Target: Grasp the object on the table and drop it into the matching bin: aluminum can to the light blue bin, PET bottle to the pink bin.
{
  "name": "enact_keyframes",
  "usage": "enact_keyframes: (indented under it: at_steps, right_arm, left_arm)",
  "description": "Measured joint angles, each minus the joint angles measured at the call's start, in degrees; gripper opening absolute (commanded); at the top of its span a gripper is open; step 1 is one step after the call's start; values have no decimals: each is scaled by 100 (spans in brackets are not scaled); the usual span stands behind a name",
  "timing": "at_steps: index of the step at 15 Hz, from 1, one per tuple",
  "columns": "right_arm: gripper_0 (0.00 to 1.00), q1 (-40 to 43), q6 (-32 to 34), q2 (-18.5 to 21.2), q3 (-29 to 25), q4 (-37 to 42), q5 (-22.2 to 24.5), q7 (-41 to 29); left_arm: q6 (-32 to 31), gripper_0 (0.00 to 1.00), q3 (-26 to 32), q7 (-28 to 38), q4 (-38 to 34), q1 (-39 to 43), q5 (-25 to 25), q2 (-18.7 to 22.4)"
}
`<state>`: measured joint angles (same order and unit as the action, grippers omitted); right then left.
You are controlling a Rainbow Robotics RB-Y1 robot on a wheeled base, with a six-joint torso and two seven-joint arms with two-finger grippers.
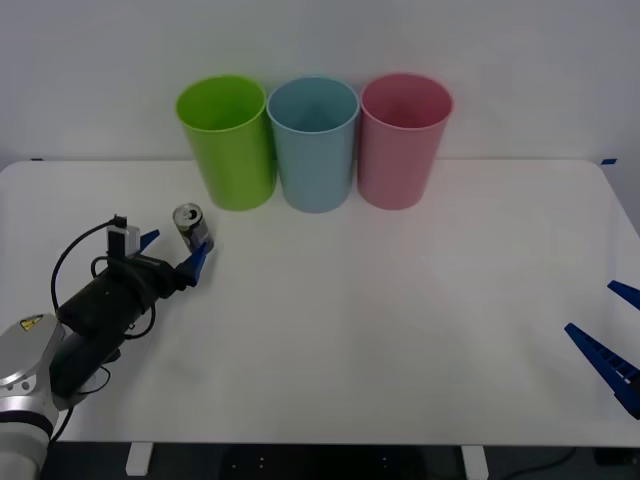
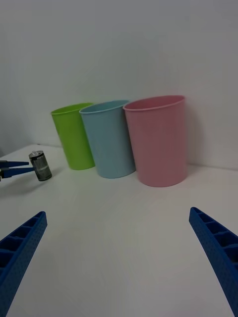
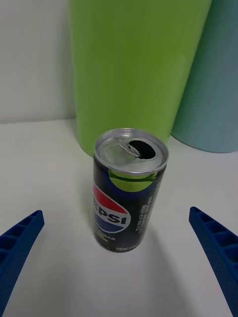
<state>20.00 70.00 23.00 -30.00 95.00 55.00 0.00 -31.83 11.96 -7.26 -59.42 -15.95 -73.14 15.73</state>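
A small black aluminum can (image 1: 190, 224) (image 3: 128, 190) (image 2: 40, 165) with a silver opened top stands upright on the white table (image 1: 380, 330), in front of the lime green bin. My left gripper (image 1: 174, 250) (image 3: 119, 267) is open, its blue fingers either side of the can and not touching it. The light blue bin (image 1: 314, 142) (image 2: 109, 138) (image 3: 213, 79) stands at the back centre, the pink bin (image 1: 402, 138) (image 2: 158, 139) to its right. My right gripper (image 1: 612, 335) (image 2: 116, 257) waits open at the table's front right edge.
A lime green bin (image 1: 229, 140) (image 2: 74, 134) (image 3: 131, 69) stands left of the light blue one, directly behind the can. The three bins touch in a row near the table's back edge. A white wall rises behind them.
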Motion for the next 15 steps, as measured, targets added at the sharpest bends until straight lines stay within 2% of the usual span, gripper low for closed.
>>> enact_keyframes:
  at_steps: [7, 15]
  right_arm:
    - [100, 0, 0, 0, 0, 0, 0, 0]
    - [100, 0, 0, 0, 0, 0, 0, 0]
  left_arm:
    - [282, 100, -69, -125, 917, -811, -205, -84]
    - [633, 100, -53, -139, 1303, -1221, -496, -266]
